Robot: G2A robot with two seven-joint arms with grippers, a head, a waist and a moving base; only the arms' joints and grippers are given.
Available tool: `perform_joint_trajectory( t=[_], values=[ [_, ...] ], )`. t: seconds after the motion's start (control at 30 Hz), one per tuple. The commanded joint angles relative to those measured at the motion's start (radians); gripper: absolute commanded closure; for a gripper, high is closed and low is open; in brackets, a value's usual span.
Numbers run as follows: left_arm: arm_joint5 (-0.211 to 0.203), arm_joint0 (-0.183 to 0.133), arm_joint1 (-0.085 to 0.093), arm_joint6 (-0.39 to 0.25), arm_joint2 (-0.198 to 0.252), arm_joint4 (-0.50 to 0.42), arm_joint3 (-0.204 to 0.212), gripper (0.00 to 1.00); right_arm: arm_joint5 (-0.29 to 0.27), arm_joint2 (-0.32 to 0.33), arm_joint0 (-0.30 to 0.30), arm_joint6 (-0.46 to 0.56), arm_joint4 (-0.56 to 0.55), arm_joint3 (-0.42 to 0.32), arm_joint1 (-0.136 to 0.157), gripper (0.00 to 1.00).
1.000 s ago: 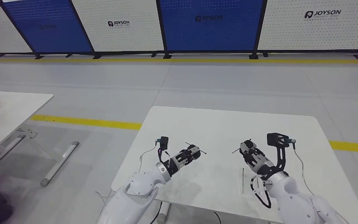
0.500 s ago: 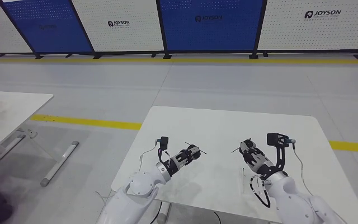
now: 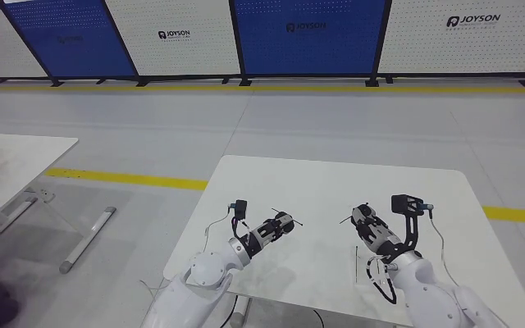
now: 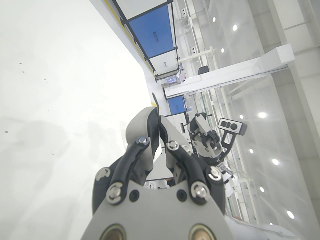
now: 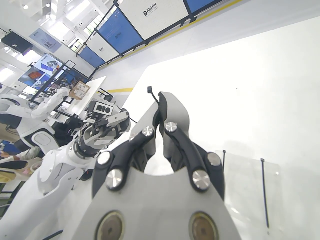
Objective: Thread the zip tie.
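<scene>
Four thin black plastic zip ties can be counted. The left gripper [image 4: 157, 116] is clenched on the first zip tie [image 3: 294, 220], whose strip pokes out past its fingertips. The right gripper [image 5: 160, 101] is clenched on the second zip tie [image 5: 153, 94], square head sticking out. Both grippers hang well apart above the one white rectangular table [image 3: 328, 180]. The third zip tie [image 5: 223, 159] and fourth zip tie [image 5: 264, 191] lie apart on one clear plastic sheet [image 5: 245, 176] beside the right arm.

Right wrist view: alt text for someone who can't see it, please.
The right gripper is shut on a black zip tie above the white table; two more ties lie on a clear sheet nearby.
</scene>
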Motion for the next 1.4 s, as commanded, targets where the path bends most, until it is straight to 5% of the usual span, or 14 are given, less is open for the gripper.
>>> perform_joint_trajectory(
  t=[0.0, 0.37, 0.67, 1.03, 1.37],
  values=[
    [0.0, 0.0, 0.0, 0.0, 0.0, 0.0, 0.0, 1.0, 0.0, 0.0, 0.0, 0.0, 0.0, 0.0, 0.0, 1.0],
    [0.0, 0.0, 0.0, 0.0, 0.0, 0.0, 0.0, 1.0, 0.0, 0.0, 0.0, 0.0, 0.0, 0.0, 0.0, 1.0],
    [0.0, 0.0, 0.0, 0.0, 0.0, 0.0, 0.0, 1.0, 0.0, -0.078, -0.015, -0.257, -0.026, 0.06, -0.042, 1.0],
    [0.0, 0.0, 0.0, 0.0, 0.0, 0.0, 0.0, 1.0, 0.0, -0.082, -0.013, -0.257, -0.025, 0.063, -0.043, 1.0],
    [-0.037, -0.018, -0.009, 0.135, 0.055, 0.076, -0.03, 1.0, -0.063, -0.128, 0.013, -0.261, 0.026, 0.107, -0.068, 1.0]
  ],
)
